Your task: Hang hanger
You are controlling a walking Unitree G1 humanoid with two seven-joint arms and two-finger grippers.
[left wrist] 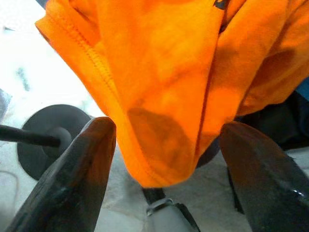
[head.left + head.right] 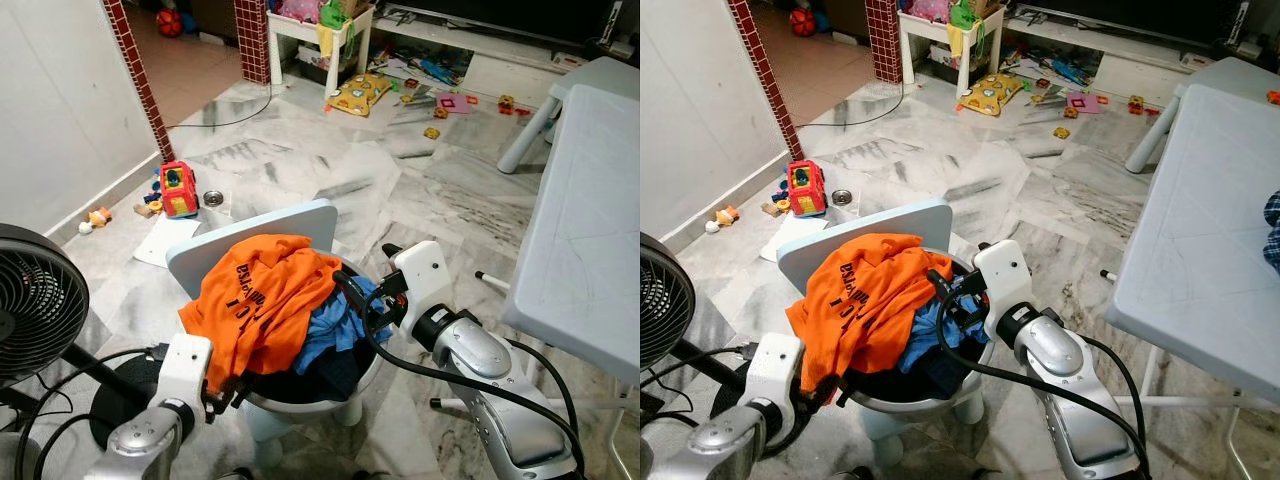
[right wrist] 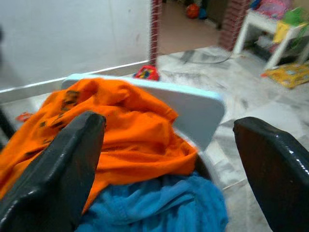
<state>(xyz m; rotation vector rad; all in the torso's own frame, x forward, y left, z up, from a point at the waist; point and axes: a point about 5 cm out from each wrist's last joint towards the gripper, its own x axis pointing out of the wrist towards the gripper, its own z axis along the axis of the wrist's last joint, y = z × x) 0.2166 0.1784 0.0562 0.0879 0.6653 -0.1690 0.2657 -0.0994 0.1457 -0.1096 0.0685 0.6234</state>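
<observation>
Fingers [image 1: 72,183] of our left gripper [image 1: 164,179] stand wide apart, an orange shirt [image 2: 262,300] hanging between them ungrasped. Our right gripper [image 3: 169,174] is equally spread above blue cloth [image 2: 335,325] heaped on a small pale chair [image 2: 290,225]; we cannot make out any hanger.

A shirt [image 2: 262,300] is lying on a small chair [image 2: 290,225], over a towel [image 2: 335,325]. A fan [image 2: 35,300] is standing to its left, a tabletop [image 2: 590,240] to its right, toys [image 2: 178,188] behind.
</observation>
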